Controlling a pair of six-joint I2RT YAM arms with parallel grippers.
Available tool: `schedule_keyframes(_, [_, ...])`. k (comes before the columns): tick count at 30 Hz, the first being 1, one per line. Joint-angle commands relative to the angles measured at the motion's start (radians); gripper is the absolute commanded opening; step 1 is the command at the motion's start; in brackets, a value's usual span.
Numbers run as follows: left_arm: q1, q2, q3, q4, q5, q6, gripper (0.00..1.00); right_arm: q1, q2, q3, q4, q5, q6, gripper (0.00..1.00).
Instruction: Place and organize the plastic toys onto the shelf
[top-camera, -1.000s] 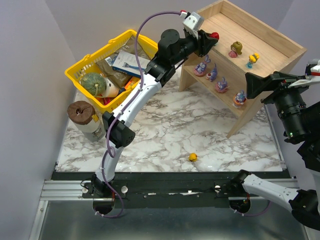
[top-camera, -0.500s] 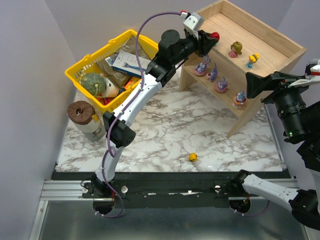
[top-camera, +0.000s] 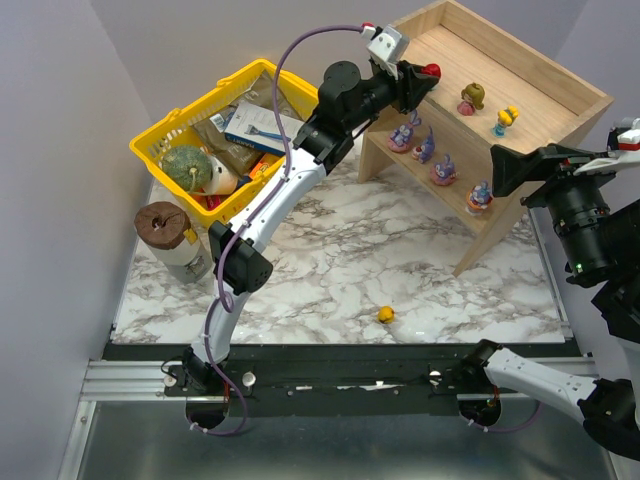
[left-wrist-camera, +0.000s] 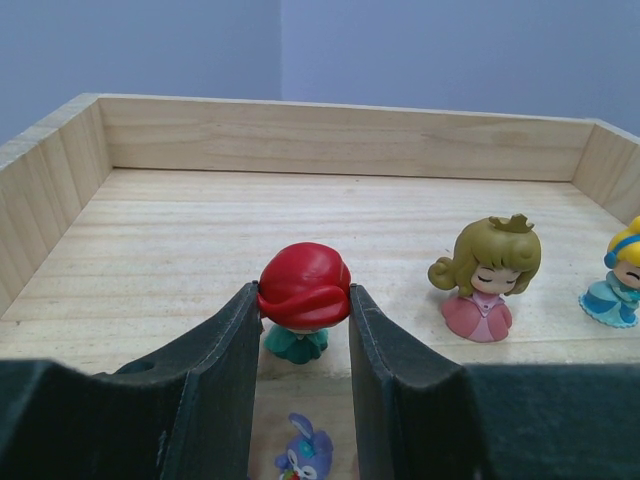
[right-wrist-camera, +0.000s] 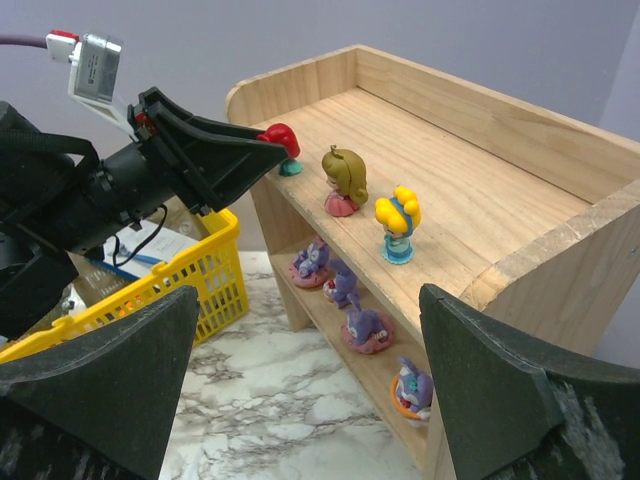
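The wood shelf (top-camera: 545, 85) stands at the back right. My left gripper (top-camera: 425, 78) is at its top tier's left end, shut on a red-haired toy (left-wrist-camera: 304, 290) whose green base rests on the wood; the toy also shows in the right wrist view (right-wrist-camera: 283, 137). An olive-blond toy (top-camera: 472, 98) and a yellow-haired toy (top-camera: 506, 120) stand to its right. Several purple long-eared toys (top-camera: 444, 170) line the lower tier. A small yellow toy (top-camera: 385, 314) lies on the marble table. My right gripper (top-camera: 520, 168) is open and empty, hovering right of the shelf's front.
A yellow basket (top-camera: 170, 135) with grocery boxes and a green-grey gourd (top-camera: 186, 167) sits at the back left. A brown-lidded jar (top-camera: 165, 225) stands in front of it. The marble table (top-camera: 330, 250) lies between the basket and the shelf.
My left arm has edged very slightly to the right with the red-haired toy in its jaws. The right arm has not moved.
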Motion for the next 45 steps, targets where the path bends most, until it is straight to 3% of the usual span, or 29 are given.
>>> schedule_keyframes(1, [0.003, 0.029, 0.024, -0.006, 0.024, -0.003, 0.44, 0.000, -0.005, -0.005, -0.008, 0.030, 0.000, 0.97])
schedule_keyframes(8, [0.003, 0.031, 0.024, -0.004, 0.019, -0.003, 0.53, 0.000, -0.007, -0.007, -0.007, 0.032, 0.000, 0.97])
schedule_keyframes(28, [0.003, 0.017, 0.011, 0.013, 0.020, -0.005, 0.66, 0.000, -0.013, -0.013, -0.007, 0.038, 0.000, 0.97])
schedule_keyframes(36, [0.001, -0.003, -0.012, 0.020, 0.020, -0.002, 0.76, 0.000, -0.004, -0.007, -0.008, 0.038, 0.000, 0.97])
schedule_keyframes(45, [0.003, -0.012, -0.018, 0.034, 0.025, -0.005, 0.79, 0.000, -0.002, -0.003, -0.014, 0.043, 0.000, 0.97])
